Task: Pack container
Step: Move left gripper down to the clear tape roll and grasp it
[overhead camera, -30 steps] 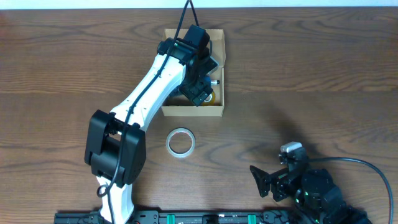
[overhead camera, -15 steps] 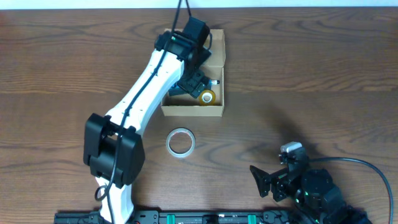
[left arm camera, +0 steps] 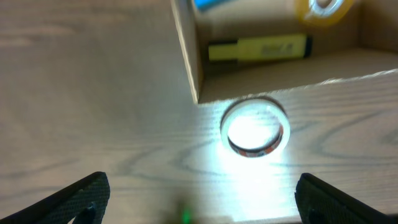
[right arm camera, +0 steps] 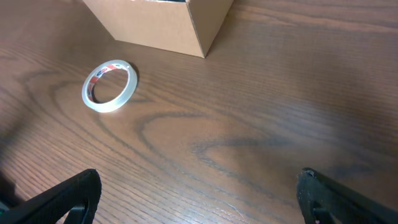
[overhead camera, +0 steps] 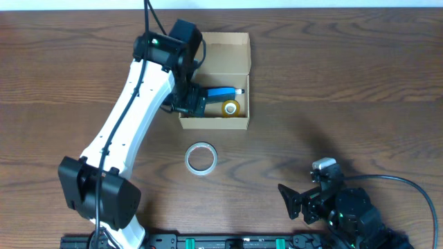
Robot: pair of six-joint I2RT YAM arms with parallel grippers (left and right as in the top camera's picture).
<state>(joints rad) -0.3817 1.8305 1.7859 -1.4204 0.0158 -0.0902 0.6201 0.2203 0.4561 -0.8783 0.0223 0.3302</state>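
Observation:
The container [overhead camera: 239, 123] is a tan cardboard box with its flap lid open at the back. Inside lie a blue item [overhead camera: 221, 92], a small yellow tape roll [overhead camera: 230, 107] and a yellow marker [left arm camera: 258, 49]. A clear tape roll [overhead camera: 201, 158] lies on the table just in front of the box; it also shows in the left wrist view [left arm camera: 255, 127] and the right wrist view [right arm camera: 109, 85]. My left gripper [overhead camera: 185, 102] is open and empty over the box's left wall. My right gripper [overhead camera: 294, 200] is open and empty at the front right.
The wooden table [overhead camera: 346, 83] holds nothing else. The box's near corner shows in the right wrist view [right arm camera: 202, 37]. The left arm [overhead camera: 124, 124] stretches diagonally from the front left to the box.
My left gripper has pulled out of the box and swung left, uncovering the blue item and yellow tape roll inside. The right arm has not moved.

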